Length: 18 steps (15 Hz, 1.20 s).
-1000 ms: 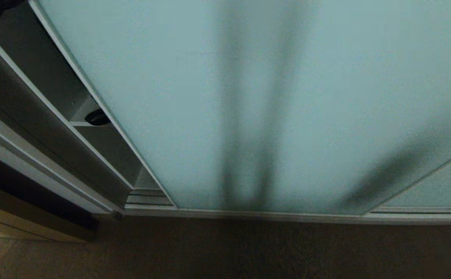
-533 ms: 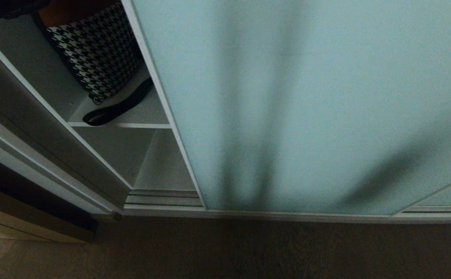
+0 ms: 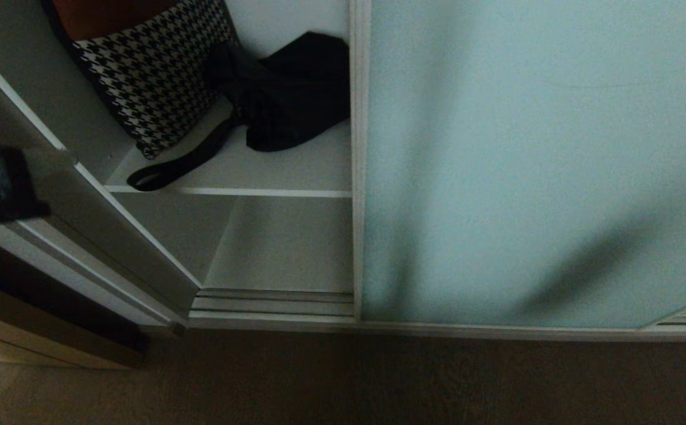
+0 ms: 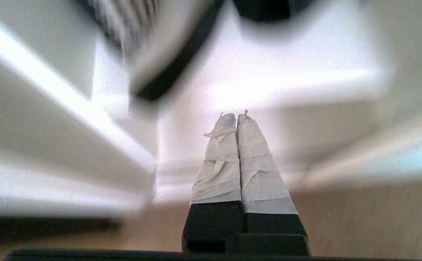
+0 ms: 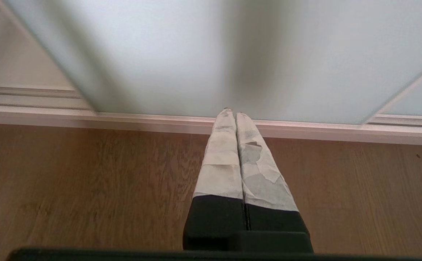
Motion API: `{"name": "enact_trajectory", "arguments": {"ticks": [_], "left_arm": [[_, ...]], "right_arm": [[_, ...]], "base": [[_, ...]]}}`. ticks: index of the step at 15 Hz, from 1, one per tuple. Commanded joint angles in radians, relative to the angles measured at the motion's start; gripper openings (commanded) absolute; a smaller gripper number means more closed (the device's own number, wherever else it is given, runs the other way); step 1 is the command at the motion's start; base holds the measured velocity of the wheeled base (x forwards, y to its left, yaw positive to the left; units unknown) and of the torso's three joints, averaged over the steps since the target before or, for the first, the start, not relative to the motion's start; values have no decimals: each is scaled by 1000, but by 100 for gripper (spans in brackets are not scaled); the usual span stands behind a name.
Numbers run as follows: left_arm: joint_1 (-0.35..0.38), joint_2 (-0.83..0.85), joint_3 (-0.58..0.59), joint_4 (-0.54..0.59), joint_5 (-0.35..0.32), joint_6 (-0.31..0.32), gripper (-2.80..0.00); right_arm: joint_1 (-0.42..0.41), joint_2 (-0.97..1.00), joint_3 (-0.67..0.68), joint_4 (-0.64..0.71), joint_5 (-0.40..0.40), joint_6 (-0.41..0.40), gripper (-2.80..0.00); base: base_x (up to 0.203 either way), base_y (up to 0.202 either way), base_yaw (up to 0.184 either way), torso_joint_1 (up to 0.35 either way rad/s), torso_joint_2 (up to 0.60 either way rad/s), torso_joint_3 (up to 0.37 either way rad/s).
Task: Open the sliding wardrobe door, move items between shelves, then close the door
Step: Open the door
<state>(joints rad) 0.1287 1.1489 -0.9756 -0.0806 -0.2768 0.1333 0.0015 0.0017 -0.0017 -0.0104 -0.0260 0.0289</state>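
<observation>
Sliding wardrobe door (image 3: 531,165): the frosted blue-green panel is shown drawn partway to the right, its silver frame edge standing upright at mid-bay, so that the left part of the wardrobe is exposed. On the upper shelf (image 3: 272,171) a black bag (image 3: 289,94) is seen slumped against the back wall, just beside a houndstooth bag (image 3: 154,77); a broad black strap (image 3: 183,162) is trailed forward to the shelf's front edge, where it could be reached most easily. The lower shelf (image 3: 284,242) lies below, and the ribbed floor track (image 3: 272,301) in front of it. The left gripper (image 4: 235,117) is pointed toward the open bay from low down, its taped fingers pressed together with nothing between them; it is judged to be still at the door-opening step, the door being slid right and yet to be opened wider, while no bag has yet been grasped. The right gripper (image 5: 231,112) is parked low over the wooden floor (image 5: 87,188) facing the door's foot, its fingers likewise clenched and empty.
</observation>
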Motion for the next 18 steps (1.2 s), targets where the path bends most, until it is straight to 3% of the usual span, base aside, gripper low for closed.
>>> {"name": "enact_trajectory", "arguments": {"ticks": [1,7,11,13,15,18], "left_arm": [[0,-261,182,-2,2,7,-280],[-6,-800,675,-6,40,-85,-280],[-20,-867,920,-128,62,-90,-280],[-104,-917,955,-126,63,-84,-280],[-110,-1033,949,-26,59,-80,-280],[-112,-1153,919,127,66,-143,-280]], "right_arm": [[0,1,0,0,0,0,-280],[0,0,0,0,0,0,-280],[0,1,0,0,-1,0,-280],[0,0,0,0,-1,0,-280],[0,1,0,0,0,0,-280],[0,0,0,0,0,0,-280]], "base": [[0,0,0,0,0,0],[0,0,0,0,0,0],[0,0,0,0,0,0],[0,0,0,0,0,0],[0,0,0,0,0,0],[0,0,0,0,0,0]]}}
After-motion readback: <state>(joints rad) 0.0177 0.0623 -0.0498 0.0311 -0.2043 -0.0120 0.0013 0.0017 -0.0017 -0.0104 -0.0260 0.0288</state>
